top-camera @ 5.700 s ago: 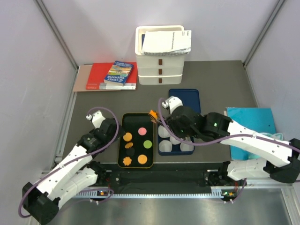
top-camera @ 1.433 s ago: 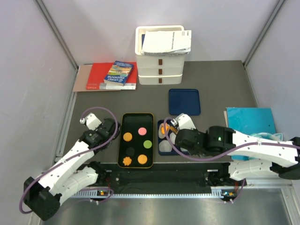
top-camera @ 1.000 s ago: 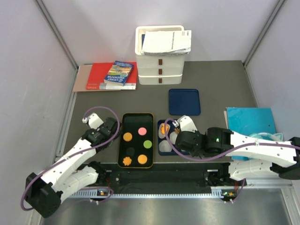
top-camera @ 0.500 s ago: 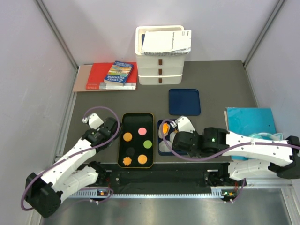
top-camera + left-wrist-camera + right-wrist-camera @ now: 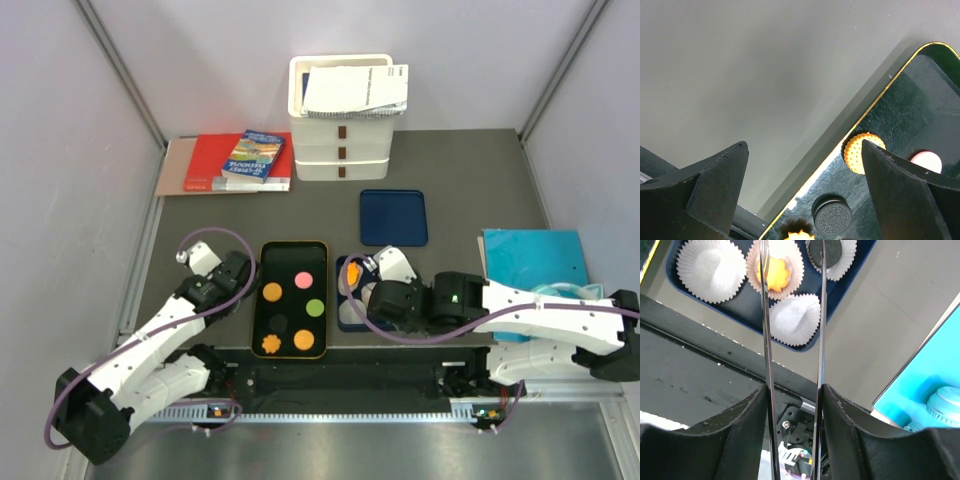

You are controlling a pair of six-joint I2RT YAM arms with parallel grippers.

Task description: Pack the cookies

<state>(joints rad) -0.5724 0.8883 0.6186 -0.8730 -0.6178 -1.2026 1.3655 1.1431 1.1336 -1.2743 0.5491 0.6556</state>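
Several cookies lie on the black gold-rimmed tray (image 5: 262,262): orange round (image 5: 272,292), pink (image 5: 304,279), green (image 5: 315,308), black (image 5: 279,323), an orange flower one (image 5: 269,345) and another orange one (image 5: 303,340). The blue tray (image 5: 345,322) holds white paper cups. One cup holds an orange cookie (image 5: 774,276), another a black cookie (image 5: 826,249). My right gripper (image 5: 364,287) hovers over the blue tray, its long thin blades apart and empty (image 5: 792,252). My left gripper (image 5: 804,144) is open and empty over the black tray's left rim (image 5: 875,95), near an orange cookie (image 5: 862,152) and a black one (image 5: 832,217).
A dark blue lid (image 5: 393,217) lies behind the blue tray. Stacked white bins (image 5: 345,150) with papers stand at the back, books (image 5: 240,160) at back left, a teal folder (image 5: 530,255) at right. Two cups (image 5: 705,270) (image 5: 795,320) are empty.
The orange flower cookie the right gripper held above the trays now lies in a paper cup. The right gripper has opened and drawn back a little. The left arm barely moved.
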